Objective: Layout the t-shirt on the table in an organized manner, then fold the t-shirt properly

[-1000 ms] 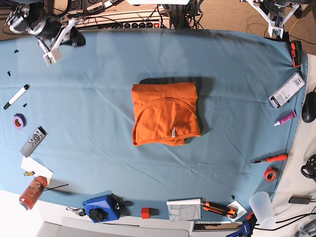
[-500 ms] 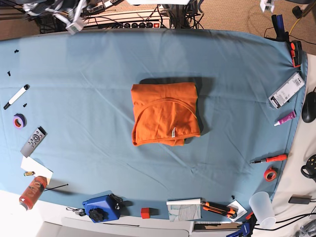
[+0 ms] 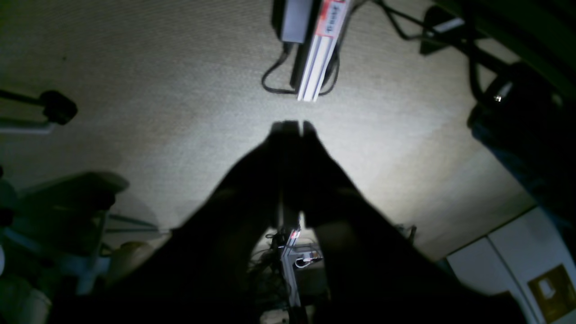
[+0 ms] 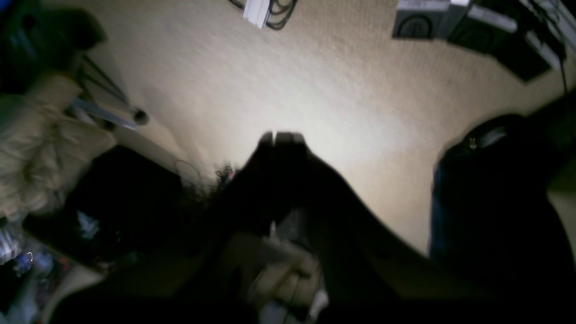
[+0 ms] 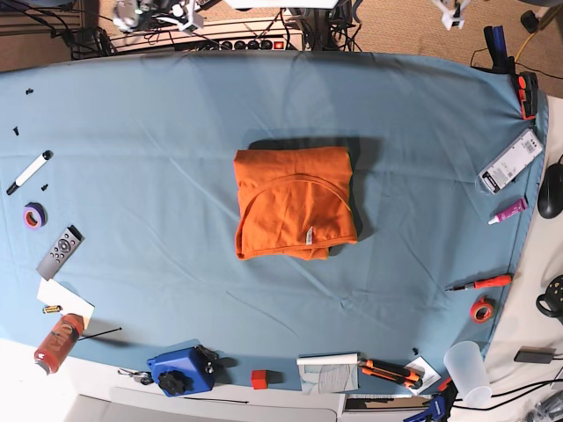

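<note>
The orange t-shirt (image 5: 295,204) lies folded into a compact rectangle in the middle of the table (image 5: 149,114), its white neck label facing up near the front edge of the fold. Neither gripper touches it. In the left wrist view my left gripper (image 3: 291,127) is a dark silhouette with its fingertips pressed together, shut on nothing, over beige carpet. My right gripper (image 4: 281,137) looks the same in the right wrist view, shut and empty over carpet. In the base view only white bits of the arms show beyond the table's far edge.
Along the left edge lie a marker (image 5: 29,171), purple tape (image 5: 34,214) and a remote (image 5: 60,251). A blue box (image 5: 181,371) and an orange knife (image 5: 390,373) sit at the front. On the right are a screwdriver (image 5: 480,283), red tape (image 5: 481,309) and a plastic cup (image 5: 466,371).
Both arms have pulled back past the table's far edge and nearly left the base view. The folded t-shirt has not moved.
</note>
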Tool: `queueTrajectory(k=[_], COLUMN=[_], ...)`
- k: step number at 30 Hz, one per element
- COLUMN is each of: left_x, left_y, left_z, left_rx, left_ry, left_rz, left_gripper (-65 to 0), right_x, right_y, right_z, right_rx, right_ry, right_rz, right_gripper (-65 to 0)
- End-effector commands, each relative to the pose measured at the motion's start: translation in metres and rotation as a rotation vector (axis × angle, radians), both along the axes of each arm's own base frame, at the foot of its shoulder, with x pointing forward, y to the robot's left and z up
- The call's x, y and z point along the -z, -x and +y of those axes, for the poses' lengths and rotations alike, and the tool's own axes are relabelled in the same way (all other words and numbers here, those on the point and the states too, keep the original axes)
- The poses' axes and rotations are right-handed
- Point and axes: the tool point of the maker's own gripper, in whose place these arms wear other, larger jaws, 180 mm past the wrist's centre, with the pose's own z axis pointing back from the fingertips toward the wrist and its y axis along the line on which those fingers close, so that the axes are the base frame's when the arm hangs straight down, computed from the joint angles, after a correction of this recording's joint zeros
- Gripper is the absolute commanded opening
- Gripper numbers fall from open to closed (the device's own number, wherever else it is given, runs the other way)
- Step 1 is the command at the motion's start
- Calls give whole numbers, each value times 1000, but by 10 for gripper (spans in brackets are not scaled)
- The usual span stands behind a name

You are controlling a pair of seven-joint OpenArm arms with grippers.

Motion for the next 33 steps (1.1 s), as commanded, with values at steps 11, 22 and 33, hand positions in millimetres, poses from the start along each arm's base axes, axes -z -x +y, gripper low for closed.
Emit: queueTrajectory(k=[11,22,33], left_x=[36,31,27], left_y=[-3,-33,-52], left_z=[2,-3,-5], left_rx=[-12,-74,-69], left_ry=[-133,-131,-133], left_rz=[-176,-358,-408], left_gripper=[-650,-650,-650], right_x=[69,97,96], right_y=[-9,-65,-76], right_z=[-11,-6,6], right_rx=[-285,-547,-464], right_ry=[7,10,-25], right_rz=[22,-310,-348], right_gripper=[-650,-650,-650])
